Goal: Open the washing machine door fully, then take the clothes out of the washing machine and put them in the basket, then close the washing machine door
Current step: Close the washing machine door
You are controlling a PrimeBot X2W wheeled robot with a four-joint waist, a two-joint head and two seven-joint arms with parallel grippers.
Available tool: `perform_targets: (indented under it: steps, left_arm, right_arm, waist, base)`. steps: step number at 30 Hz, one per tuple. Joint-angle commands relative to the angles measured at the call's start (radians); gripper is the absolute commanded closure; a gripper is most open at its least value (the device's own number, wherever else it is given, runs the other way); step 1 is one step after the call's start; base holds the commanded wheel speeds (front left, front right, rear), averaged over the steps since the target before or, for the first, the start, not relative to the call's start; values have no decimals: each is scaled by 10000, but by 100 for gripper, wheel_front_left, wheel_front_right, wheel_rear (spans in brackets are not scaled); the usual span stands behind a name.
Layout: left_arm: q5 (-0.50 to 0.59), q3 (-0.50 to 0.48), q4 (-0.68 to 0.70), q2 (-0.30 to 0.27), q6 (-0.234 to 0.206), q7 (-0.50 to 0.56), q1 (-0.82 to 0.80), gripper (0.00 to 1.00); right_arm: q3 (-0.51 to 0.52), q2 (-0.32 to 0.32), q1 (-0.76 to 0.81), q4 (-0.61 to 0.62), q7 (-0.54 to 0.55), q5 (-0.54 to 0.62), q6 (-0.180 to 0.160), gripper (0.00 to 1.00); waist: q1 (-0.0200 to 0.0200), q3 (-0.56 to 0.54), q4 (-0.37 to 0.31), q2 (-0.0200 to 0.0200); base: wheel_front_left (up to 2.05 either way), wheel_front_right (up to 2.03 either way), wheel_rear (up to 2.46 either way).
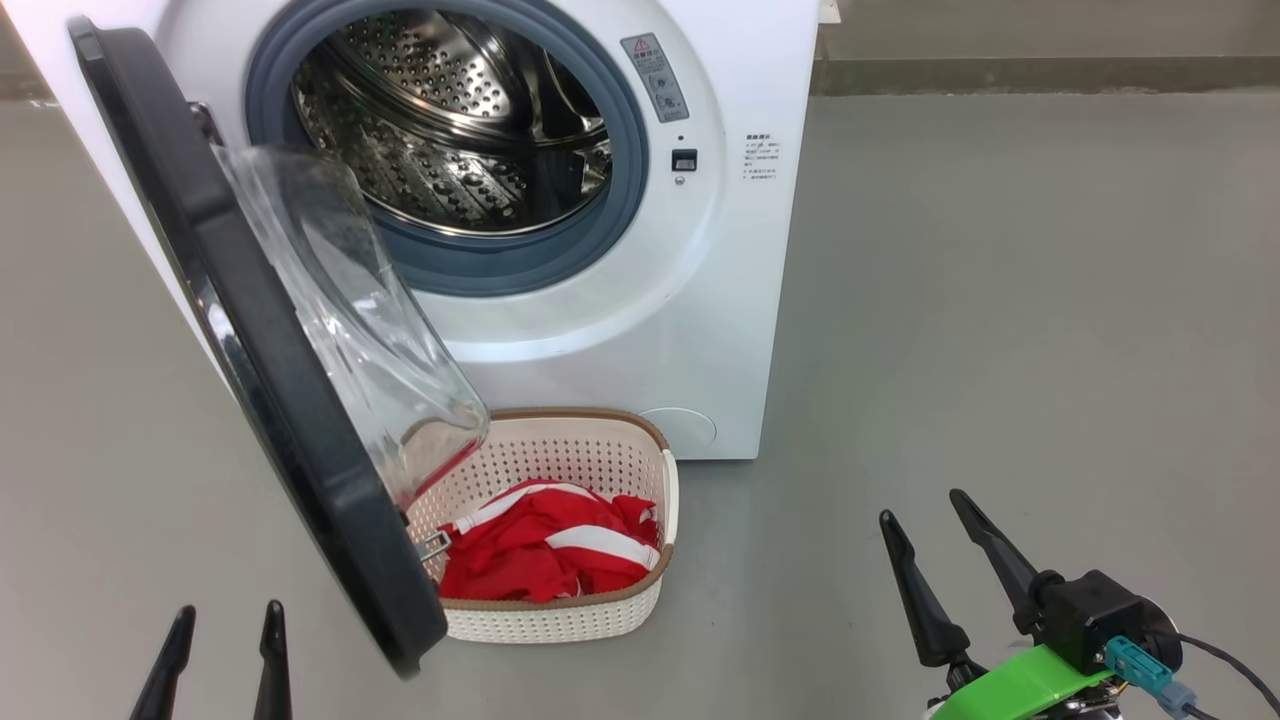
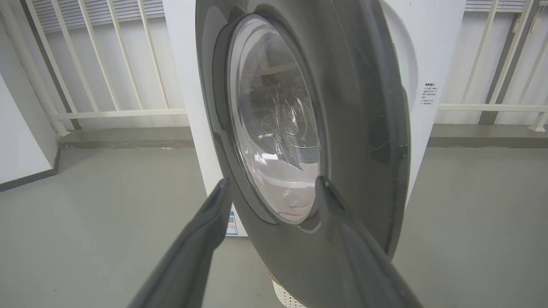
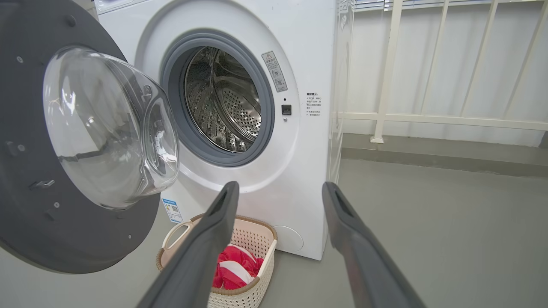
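Door: washing machine door (image 1: 245, 330) swung open at left.
Clothes: clothes (image 1: 540, 560) in the basket (image 1: 560, 620) before the washing machine (image 1: 620, 330); drum (image 1: 450, 130) looks empty.
Jaws: left gripper (image 1: 229, 608) and right gripper (image 1: 922, 505) spread, empty.
Left: closing door.

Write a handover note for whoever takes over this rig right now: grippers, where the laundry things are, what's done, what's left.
Left gripper: open, empty, low on the outer side of the washing machine door.
Right gripper: open, empty, over the floor right of the basket.
Door: swung open, hanging partly over the basket.
Clothes: red-and-white pile in the basket, which stands in front of the washing machine.
Done: door opened; the visible part of the drum shows no clothes.
Left: close the door; the left gripper looks best placed to push it.
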State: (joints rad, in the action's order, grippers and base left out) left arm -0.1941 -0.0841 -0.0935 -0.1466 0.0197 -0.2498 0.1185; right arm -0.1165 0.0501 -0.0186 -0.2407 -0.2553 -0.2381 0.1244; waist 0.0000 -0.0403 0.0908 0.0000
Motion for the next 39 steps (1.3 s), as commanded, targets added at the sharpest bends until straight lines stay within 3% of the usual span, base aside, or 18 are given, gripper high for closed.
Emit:
perform_targets:
  steps: [1,28,29,32,35,39]
  left_arm:
    - [129,-429,174,-89,82,-119,-193,0]
    - [1035,-968,-43,383,285,-120,-203,0]
    - [1004,-999,-39,404,276,-120,-224,98]
    - [577,-1165,-43,550,299,-120,-344,100]
    - [-799,-1531,-73,794,370,-42,-663,100]
    - [-2858,-1935,9,917,272,885,-1294,100]
  right_arm:
    - [-242,2,-73,231,-65,-90,63,0]
    - [-244,1,1,232,-65,-72,63,0]
    - [-252,1,6,224,-65,-74,63,0]
    - [-268,1,24,202,-65,-76,63,0]
    - [-252,1,46,198,-65,-70,63,0]
    - [-263,1,60,173,-65,-90,63,0]
  waist:
    - [0,-20,-2,0]
    - [0,-45,41,0]
    - [0,-53,40,0]
    - [0,-85,41,0]
    - [0,-116,65,0]
    - [0,-155,97,0]
  base:
    - [0,0,0]
    - [0,0,0]
    - [0,0,0]
    - [0,0,0]
    - [0,0,0]
    - [0,0,0]
